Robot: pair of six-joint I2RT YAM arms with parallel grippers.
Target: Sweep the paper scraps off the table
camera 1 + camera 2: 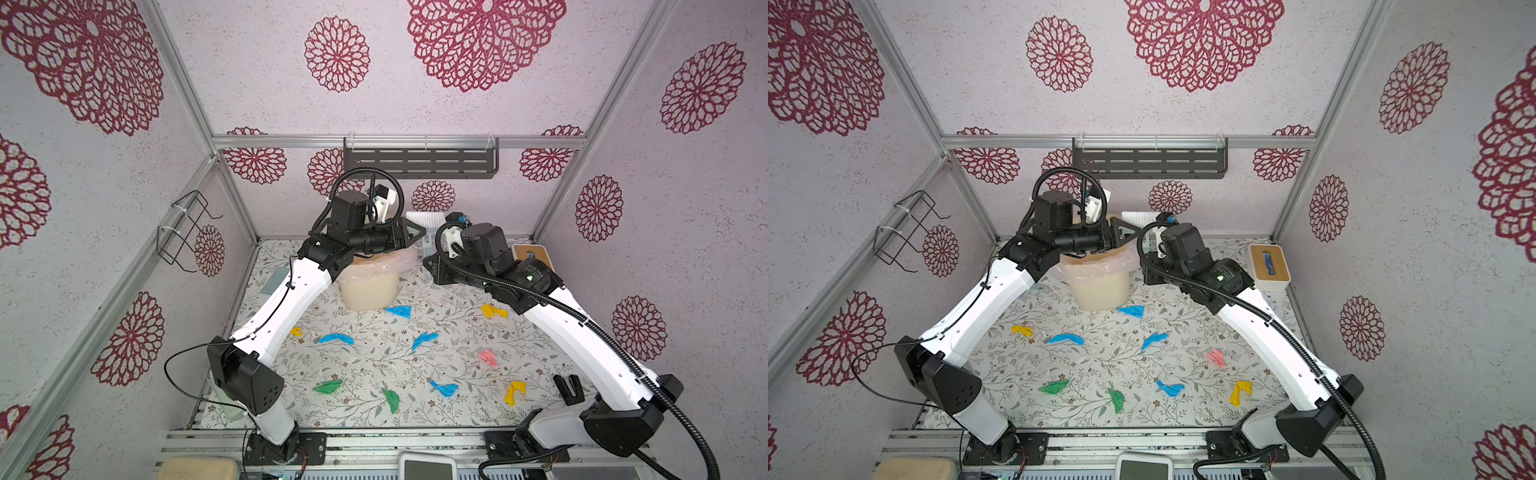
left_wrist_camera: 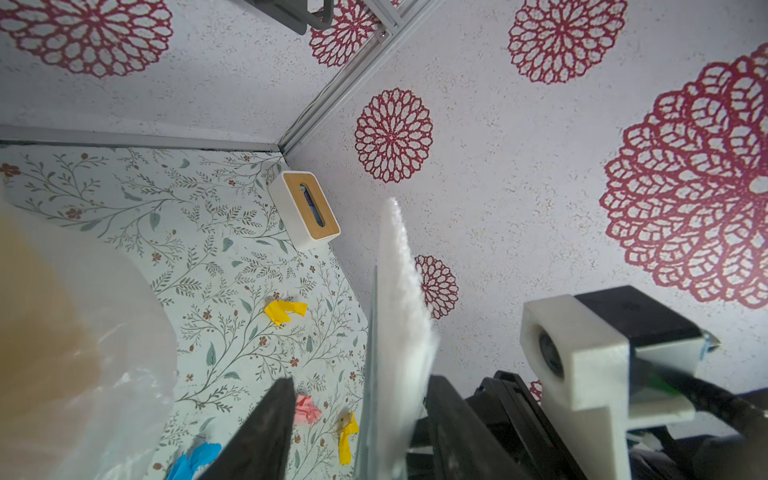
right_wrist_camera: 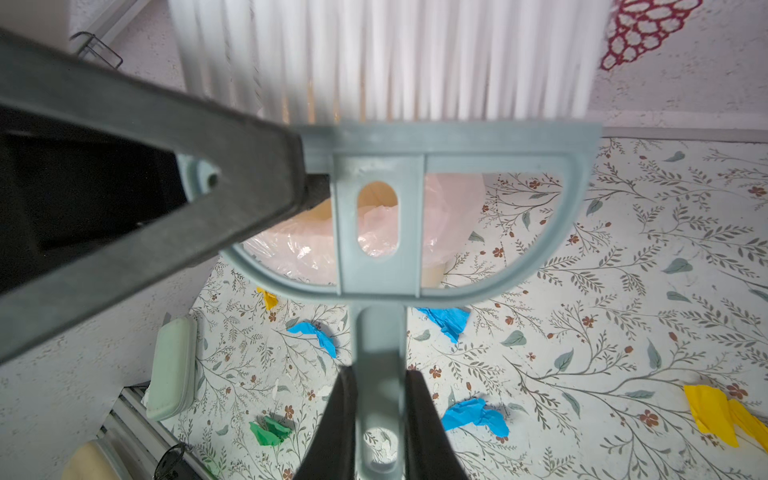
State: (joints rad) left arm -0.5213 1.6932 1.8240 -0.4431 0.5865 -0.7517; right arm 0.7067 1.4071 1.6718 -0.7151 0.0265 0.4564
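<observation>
The right end effector (image 3: 380,399) clamps the brush (image 3: 449,141) by its handle near the far edge of the bench (image 1: 457,328). The left end effector (image 2: 361,386) straddles the brush head with a gap showing, not clamped. A mistimed handover could twist or drop the brush. The paper scraps (image 1: 426,340) lie scattered mid-bench.

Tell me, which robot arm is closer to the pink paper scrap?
The right arm. Its white forearm passes just beside the pink scrap, while the left arm stretches along the opposite side of the table.
</observation>
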